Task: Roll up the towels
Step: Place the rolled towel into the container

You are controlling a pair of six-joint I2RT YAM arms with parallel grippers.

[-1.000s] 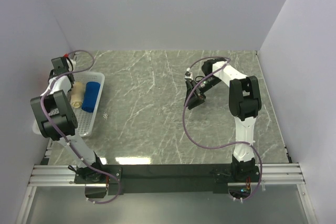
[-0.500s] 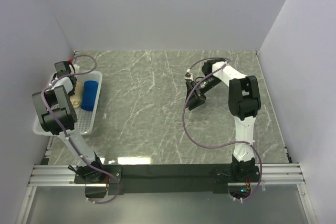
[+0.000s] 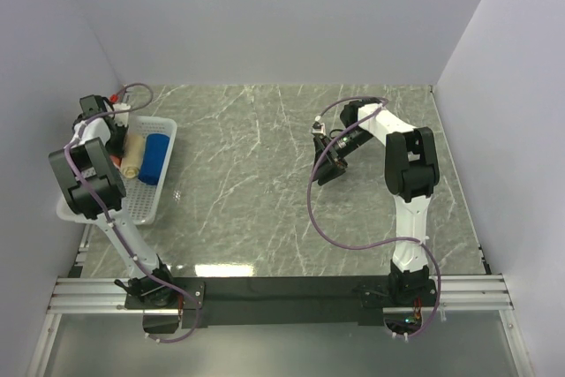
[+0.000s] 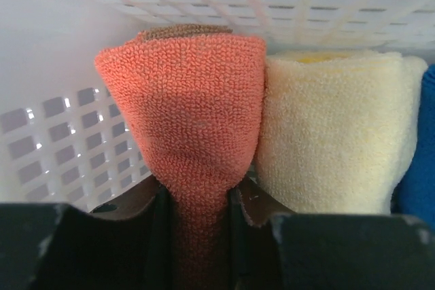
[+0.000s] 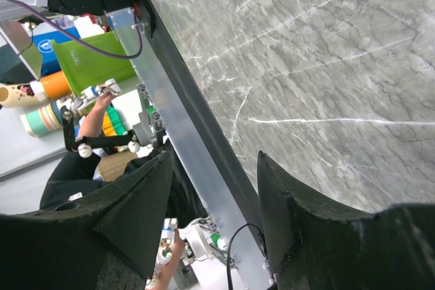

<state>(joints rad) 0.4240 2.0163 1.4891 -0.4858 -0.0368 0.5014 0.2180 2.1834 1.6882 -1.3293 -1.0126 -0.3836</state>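
In the left wrist view my left gripper (image 4: 197,198) is shut on a rolled rust-orange towel (image 4: 183,100), which stands against the wall of the white lattice basket (image 4: 61,134). A rolled beige towel (image 4: 333,134) touches it on the right, and a blue towel (image 4: 418,168) shows at the far right edge. From above, the left gripper (image 3: 111,136) is at the far left end of the basket (image 3: 132,209), beside the beige roll (image 3: 134,153) and the blue roll (image 3: 156,158); the orange towel is hidden under the arm. My right gripper (image 3: 325,172) (image 5: 213,161) is open and empty above the marble table.
The basket sits at the table's left edge against the left wall. The marble tabletop (image 3: 256,192) stretches between the two arms. The right arm's purple cable (image 3: 322,218) loops over the table. The aluminium rail (image 5: 177,120) runs along the near edge.
My left wrist has moved down at the far end of the basket, still holding the orange towel. The right arm has not moved.
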